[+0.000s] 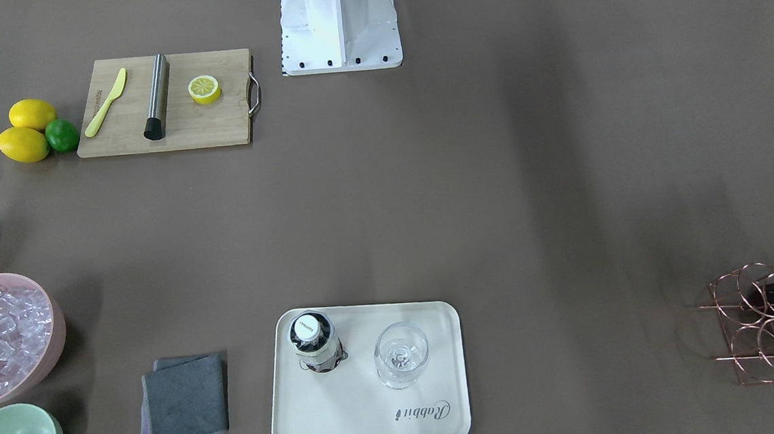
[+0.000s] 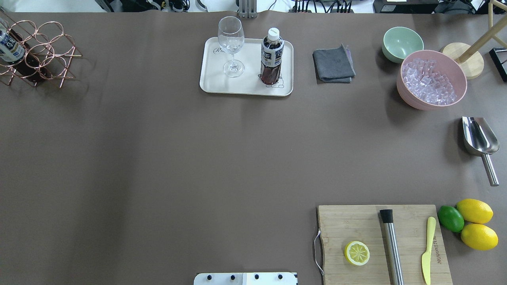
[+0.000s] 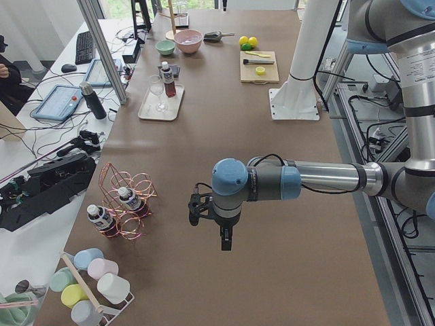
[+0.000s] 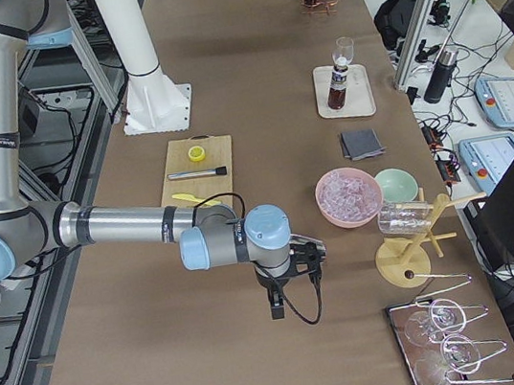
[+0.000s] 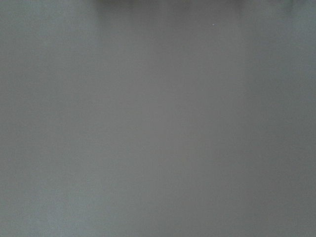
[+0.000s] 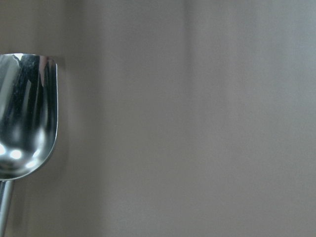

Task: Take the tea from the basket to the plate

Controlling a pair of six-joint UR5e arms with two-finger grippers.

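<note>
Tea (image 2: 271, 55) upright on plate (image 2: 247, 84) at mid far edge, well apart from left gripper (image 3: 223, 239) (near basket (image 3: 126, 204), left end) and right gripper (image 4: 276, 304) (right end); both jaws are wide open.

Glossy steel scoop (image 6: 27, 113); smooth plate (image 1: 346, 417) (plastic, seemingly); matt table (image 2: 158, 158).

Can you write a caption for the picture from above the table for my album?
One tea bottle stands upright next to a glass on the cream tray, away from the copper basket.
</note>
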